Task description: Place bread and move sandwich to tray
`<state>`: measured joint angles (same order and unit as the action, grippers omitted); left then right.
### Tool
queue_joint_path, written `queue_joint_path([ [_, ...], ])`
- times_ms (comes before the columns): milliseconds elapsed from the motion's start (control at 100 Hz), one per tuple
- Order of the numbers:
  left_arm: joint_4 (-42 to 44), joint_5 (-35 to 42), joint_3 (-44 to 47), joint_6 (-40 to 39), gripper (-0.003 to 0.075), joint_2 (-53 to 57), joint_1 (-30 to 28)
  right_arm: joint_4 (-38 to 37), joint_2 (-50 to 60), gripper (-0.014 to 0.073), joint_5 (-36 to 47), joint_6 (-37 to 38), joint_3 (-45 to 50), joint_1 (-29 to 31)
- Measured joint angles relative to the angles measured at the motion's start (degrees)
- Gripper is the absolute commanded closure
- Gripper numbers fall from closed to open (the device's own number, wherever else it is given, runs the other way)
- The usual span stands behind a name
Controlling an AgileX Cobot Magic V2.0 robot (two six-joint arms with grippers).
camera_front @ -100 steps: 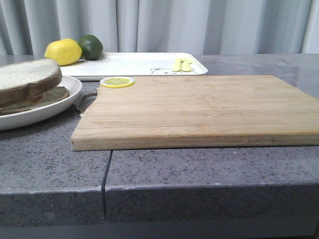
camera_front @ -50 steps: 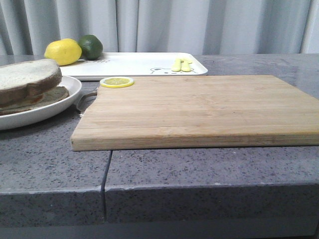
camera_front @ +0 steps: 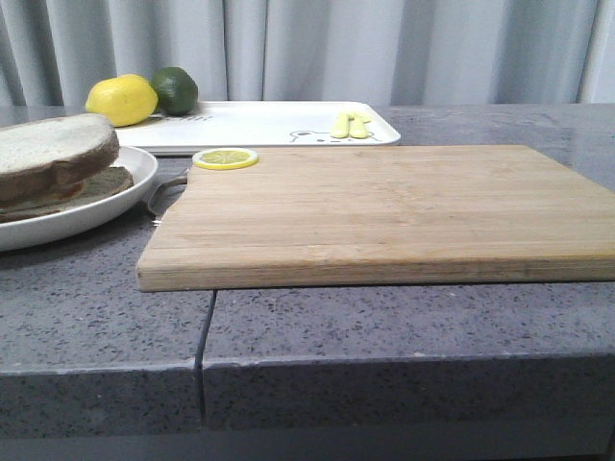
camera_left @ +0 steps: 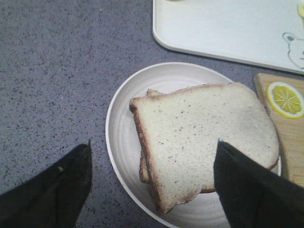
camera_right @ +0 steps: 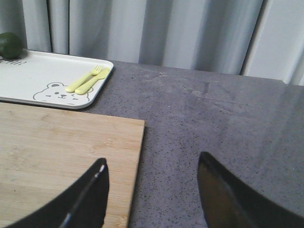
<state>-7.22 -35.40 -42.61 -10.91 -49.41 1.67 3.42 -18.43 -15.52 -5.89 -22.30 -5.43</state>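
Note:
The sandwich (camera_front: 53,163) sits on a round white plate (camera_front: 115,206) at the left of the counter. Its top is a thick slice of white bread (camera_left: 204,137) with a brown crust, lying on a lower slice; the filling barely shows. My left gripper (camera_left: 154,145) is open and empty above the sandwich, with one finger over the counter and one over the bread's side. The white tray (camera_front: 269,123) lies at the back, also in the left wrist view (camera_left: 228,28) and the right wrist view (camera_right: 38,76). My right gripper (camera_right: 153,159) is open and empty over the cutting board's right edge. Neither gripper shows in the front view.
A wooden cutting board (camera_front: 384,206) fills the middle, with a lemon slice (camera_front: 225,158) on its far left corner. A lemon (camera_front: 122,100) and an avocado (camera_front: 175,89) sit on the tray's left end. A small yellow fork and spoon (camera_front: 350,125) lie on its right end.

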Motion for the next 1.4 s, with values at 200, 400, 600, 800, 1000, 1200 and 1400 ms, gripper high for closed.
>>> queue_joint_path([
  [200,1.1,0.8,0.0,-2.8,0.0228,-5.9,-2.3,0.0,0.0,0.0167,0.0,0.0,0.0,0.0],
  [400,1.4,1.4,0.0,-3.3,0.0228,-7.7,-7.4,0.0,0.0,0.0167,0.0,0.0,0.0,0.0],
  [600,1.4,1.6,0.0,-3.4,0.0228,-9.6,-8.1,0.0,0.0,0.0167,0.0,0.0,0.0,0.0],
  [800,0.4,2.4,0.0,-3.4,0.0228,-12.9,-8.1,0.0,0.0,0.0167,0.0,0.0,0.0,0.0],
  [1000,-1.0,3.5,0.0,-3.4,0.0228,-16.0,-8.1,0.0,0.0,0.0167,0.0,0.0,0.0,0.0],
  [1200,-2.0,4.0,0.0,-3.3,0.0228,-18.7,-8.1,0.0,0.0,0.0167,0.0,0.0,0.0,0.0],
  [1400,-2.5,4.7,0.0,-3.0,0.0228,-20.6,-8.1,0.0,0.0,0.0167,0.0,0.0,0.0,0.0],
])
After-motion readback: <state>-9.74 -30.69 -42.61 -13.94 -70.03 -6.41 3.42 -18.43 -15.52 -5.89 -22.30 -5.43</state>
